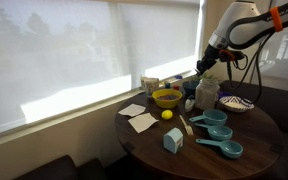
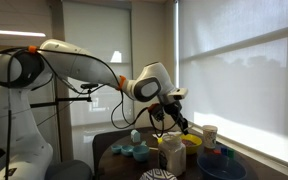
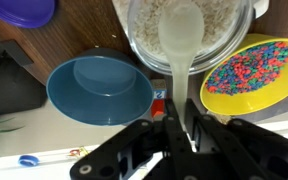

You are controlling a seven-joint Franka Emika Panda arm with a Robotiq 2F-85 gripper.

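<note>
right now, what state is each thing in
pincer: shut on the white spoon
white spoon: held by its handle, bowl end over the jar's grains
glass jar: open, holding pale grains
blue bowl: empty
yellow bowl: holding coloured sprinkles

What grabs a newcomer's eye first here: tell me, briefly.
The end effector is shut on a white spoon, its bowl over the white grains in a glass jar at the top of the wrist view. Beside them sit an empty blue bowl and a yellow bowl of coloured sprinkles. In an exterior view, teal measuring cups lie in a row on the round dark table.
</note>
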